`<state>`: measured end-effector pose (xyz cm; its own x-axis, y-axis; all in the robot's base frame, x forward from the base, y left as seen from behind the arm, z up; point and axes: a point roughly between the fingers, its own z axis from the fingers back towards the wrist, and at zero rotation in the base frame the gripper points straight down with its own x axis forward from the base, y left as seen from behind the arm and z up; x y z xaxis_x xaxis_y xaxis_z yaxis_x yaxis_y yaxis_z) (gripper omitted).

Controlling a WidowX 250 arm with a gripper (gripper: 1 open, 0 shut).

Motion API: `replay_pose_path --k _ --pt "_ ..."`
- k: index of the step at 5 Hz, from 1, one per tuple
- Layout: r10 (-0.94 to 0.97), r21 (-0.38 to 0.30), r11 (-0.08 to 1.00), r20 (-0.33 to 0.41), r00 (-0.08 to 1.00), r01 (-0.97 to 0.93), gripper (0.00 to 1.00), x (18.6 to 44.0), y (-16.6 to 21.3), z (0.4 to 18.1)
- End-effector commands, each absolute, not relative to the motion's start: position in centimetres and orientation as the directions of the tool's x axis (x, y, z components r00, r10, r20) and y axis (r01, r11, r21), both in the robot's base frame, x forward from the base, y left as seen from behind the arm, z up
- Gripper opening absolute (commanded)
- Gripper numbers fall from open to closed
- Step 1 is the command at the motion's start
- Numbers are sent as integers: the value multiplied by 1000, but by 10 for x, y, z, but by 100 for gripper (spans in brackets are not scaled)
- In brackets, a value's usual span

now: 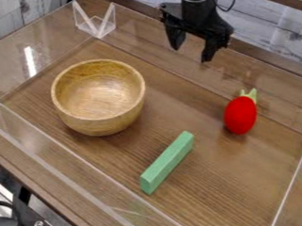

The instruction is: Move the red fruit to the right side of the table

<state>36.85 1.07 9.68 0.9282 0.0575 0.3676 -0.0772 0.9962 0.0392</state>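
Nearest lies a green block point(168, 162), then a wooden bowl point(99, 96). The red fruit point(241, 113) sits alone on the table point(239, 171), far to the right — likely done. At the back, the gripper point(195, 46) hangs open, holding nothing.

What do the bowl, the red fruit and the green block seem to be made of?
The bowl looks like turned wood with a matte, light finish: grain rings show inside. The red fruit seems to be felt or fabric, since its skin is matte with no bright highlight. The green block has flat, even, dull color, so painted wood or plastic; I cannot tell which.
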Motion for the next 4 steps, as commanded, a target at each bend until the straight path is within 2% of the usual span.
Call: replay_pose_path --k 1,2,4 --pt "112 35 990 408 906 -138 100 376 10 113" --pt "42 37 997 399 916 -62 100 377 17 101" --pt "-41 32 999 383 923 31 100 372 39 97"
